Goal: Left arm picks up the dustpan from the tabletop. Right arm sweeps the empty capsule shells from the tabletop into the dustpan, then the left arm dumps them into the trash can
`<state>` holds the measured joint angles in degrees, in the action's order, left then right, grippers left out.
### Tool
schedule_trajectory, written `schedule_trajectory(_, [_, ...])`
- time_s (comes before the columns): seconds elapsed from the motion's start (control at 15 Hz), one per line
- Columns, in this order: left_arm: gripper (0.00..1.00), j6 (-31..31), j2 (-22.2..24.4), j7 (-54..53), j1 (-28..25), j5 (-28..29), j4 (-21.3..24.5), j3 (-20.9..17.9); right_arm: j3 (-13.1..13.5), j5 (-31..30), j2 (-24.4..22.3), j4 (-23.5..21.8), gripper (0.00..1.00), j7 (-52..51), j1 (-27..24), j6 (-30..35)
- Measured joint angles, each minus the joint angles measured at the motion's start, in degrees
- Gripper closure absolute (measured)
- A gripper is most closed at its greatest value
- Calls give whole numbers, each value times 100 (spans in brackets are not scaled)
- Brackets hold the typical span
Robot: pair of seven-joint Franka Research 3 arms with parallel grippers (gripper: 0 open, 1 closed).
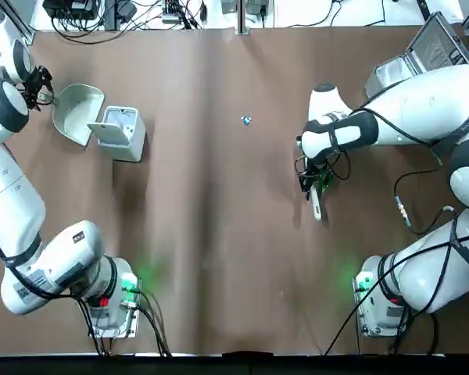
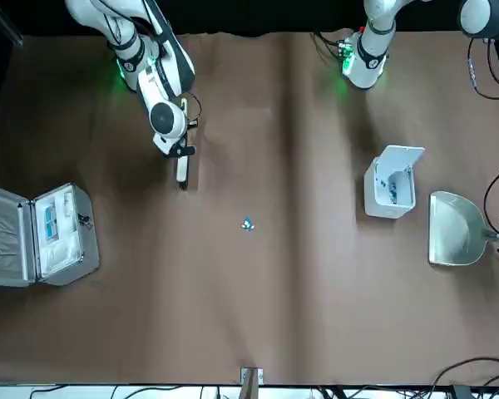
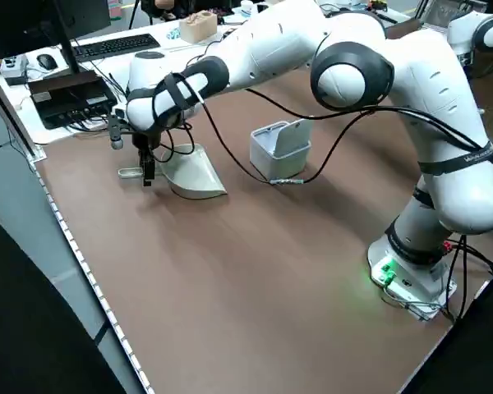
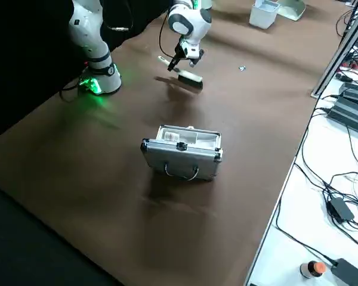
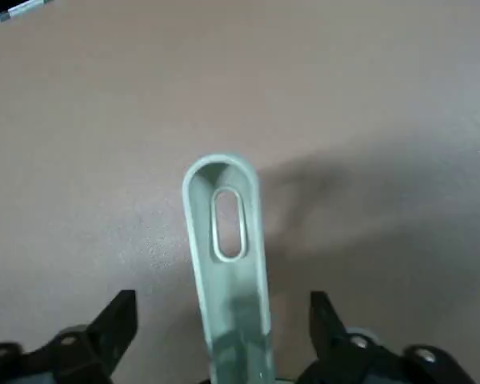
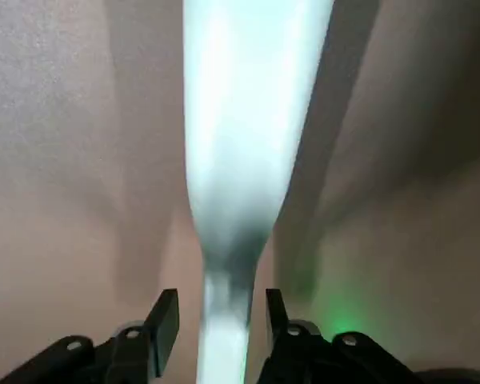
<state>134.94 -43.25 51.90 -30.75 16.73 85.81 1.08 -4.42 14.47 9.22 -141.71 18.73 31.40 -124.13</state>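
Note:
The pale dustpan (image 1: 78,113) lies on the brown tabletop (image 1: 219,234) at the far left, its mouth beside the trash can (image 1: 121,131). My left gripper (image 1: 41,87) stands open over the dustpan's thin handle (image 5: 224,232), one finger on each side and both apart from it. A tiny blue-and-white capsule shell (image 1: 246,119) lies alone mid-table, also seen in the front view (image 2: 247,224). To its right, my right gripper (image 1: 311,181) is part open around the handle of a slim white brush (image 1: 317,205), resting on the table.
The trash can's (image 2: 391,184) lid stands open, with blue specks inside. An open silver metal case (image 1: 422,55) sits at the far right of the table. Cables and equipment line the far edge.

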Motion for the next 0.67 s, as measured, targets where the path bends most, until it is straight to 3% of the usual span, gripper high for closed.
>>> schedule_trajectory(0.13, [7,0,0,8,9,0,0,3,7,0,15,0,48,0,0,-1])
schedule_trajectory(0.27, [22,0,0,10,5,0,0,2,10,0,24,0,49,0,0,-1])
schedule_trajectory(0.67, [25,6,0,3,-31,0,-27,-6,10,0,46,0,60,0,0,-1])
